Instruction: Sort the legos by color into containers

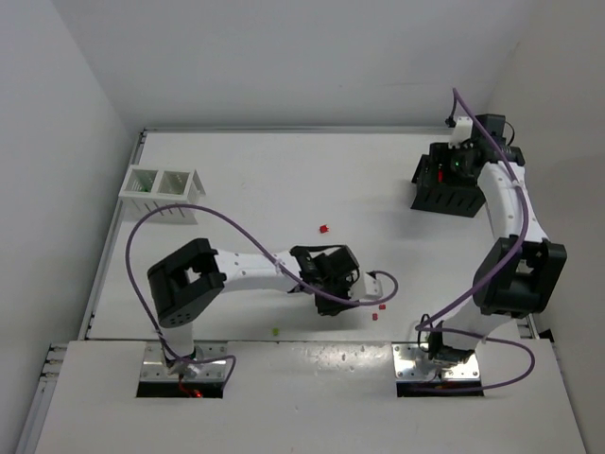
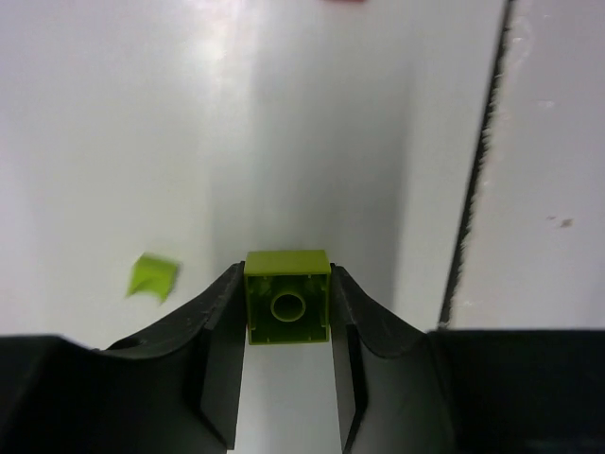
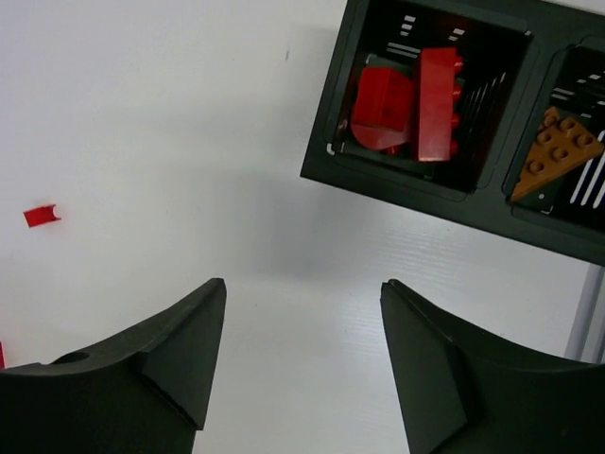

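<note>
Two notes, left to right: the white slatted plastic bin (image 1: 163, 210), likely destination, stands far left; my left gripper (image 2: 287, 284) pinches the small yellow-green square plastic brick (image 2: 287, 310) flush on both sides, so I should lift straight without twisting; my right gripper (image 3: 302, 317) hangs wide and empty beside the black perforated bin (image 3: 406, 194).

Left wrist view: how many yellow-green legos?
2. One square brick sits between the jaws of the left end effector; one smaller bit lies on the table to its left, apart. More may be hidden beneath the end effector.
</note>
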You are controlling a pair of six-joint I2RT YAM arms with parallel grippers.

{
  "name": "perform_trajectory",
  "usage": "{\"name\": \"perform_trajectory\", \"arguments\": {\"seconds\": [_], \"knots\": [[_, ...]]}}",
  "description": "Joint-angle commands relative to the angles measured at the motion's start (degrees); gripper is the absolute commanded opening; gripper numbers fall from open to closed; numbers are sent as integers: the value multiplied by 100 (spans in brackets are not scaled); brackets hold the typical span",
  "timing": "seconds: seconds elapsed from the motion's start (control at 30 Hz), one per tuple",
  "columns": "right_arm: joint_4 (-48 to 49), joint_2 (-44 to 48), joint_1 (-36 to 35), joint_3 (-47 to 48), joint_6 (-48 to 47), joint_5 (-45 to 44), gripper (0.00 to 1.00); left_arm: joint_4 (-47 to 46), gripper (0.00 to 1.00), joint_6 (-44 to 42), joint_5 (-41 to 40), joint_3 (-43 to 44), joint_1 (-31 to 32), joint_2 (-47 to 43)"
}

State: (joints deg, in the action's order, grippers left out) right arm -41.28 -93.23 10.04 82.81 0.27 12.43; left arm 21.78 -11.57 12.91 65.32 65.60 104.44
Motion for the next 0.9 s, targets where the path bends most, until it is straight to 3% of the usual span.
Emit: {"name": "perform_trajectory", "arguments": {"seconds": [0.0, 0.1, 0.2, 0.23, 0.3, 0.33, 0.4, 0.47, 0.5, 0.73, 0.87], "knots": [[145, 190, 24, -228, -98, 242, 67, 90, 24, -56, -60, -63, -433, -687], [892, 805, 24, -966, -98, 419, 78, 291, 20, -56, -60, -10, -1022, -1241], [911, 947, -99, -1197, -379, 479, 78, 510, 19, -56, -130, 234, -1766, -1680], [728, 860, -99, -918, -440, 689, 72, 607, 17, -3, -130, 323, -1997, -1899], [-54, 421, -99, -426, -800, 1041, 72, 862, 15, -3, -35, 568, -2822, -2041], [-125, 333, -12, -362, -801, 1312, 77, 924, 14, 49, 44, 631, -3130, -2155], [-126, 262, -11, -362, -749, 1315, 77, 1038, 13, 50, 229, 693, -4093, -2261], [5, 262, -125, -362, -748, 1227, 69, 1039, 13, -11, 362, 859, -4712, -2331], [75, 262, -125, -362, -600, 1427, 66, 1039, 13, -12, 440, 912, -5263, -2332], [-47, -143, -239, 33, -599, 1316, 54, 1469, 12, -144, 985, 1685, -7260, -1298], [-47, -143, -432, -97, -651, 1095, 52, 1522, 10, -143, 1171, 2177, -7825, -734]]}}
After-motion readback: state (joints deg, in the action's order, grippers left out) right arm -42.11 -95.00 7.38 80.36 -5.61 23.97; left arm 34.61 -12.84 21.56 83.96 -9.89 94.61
